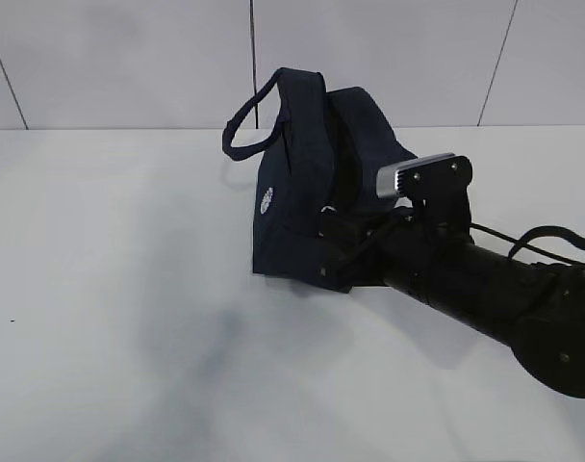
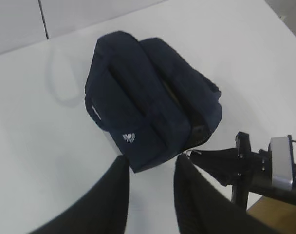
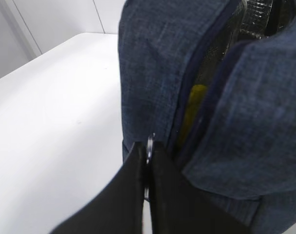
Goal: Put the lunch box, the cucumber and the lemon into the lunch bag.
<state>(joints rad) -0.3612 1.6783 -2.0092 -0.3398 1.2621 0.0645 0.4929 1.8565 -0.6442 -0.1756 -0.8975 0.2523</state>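
Note:
The dark navy lunch bag (image 1: pixel 307 188) lies on the white table, its top slit partly open; it also shows in the left wrist view (image 2: pixel 148 97) and the right wrist view (image 3: pixel 167 68). My right gripper (image 3: pixel 148 156) is shut on the metal ring pull (image 3: pixel 149 146) of the zipper at the bag's near end. Through the slit I see the yellow lemon (image 3: pixel 193 107) and a clear shiny surface (image 3: pixel 250 19). The cucumber is hidden. My left gripper (image 2: pixel 152 163) is open and empty, high above the bag and the table.
The white table (image 1: pixel 129 289) spreads to the left and front of the bag. A loop handle (image 1: pixel 249 125) sticks out at the bag's far left. My right arm (image 1: pixel 485 279) reaches in from the lower right. A grey panelled wall stands behind.

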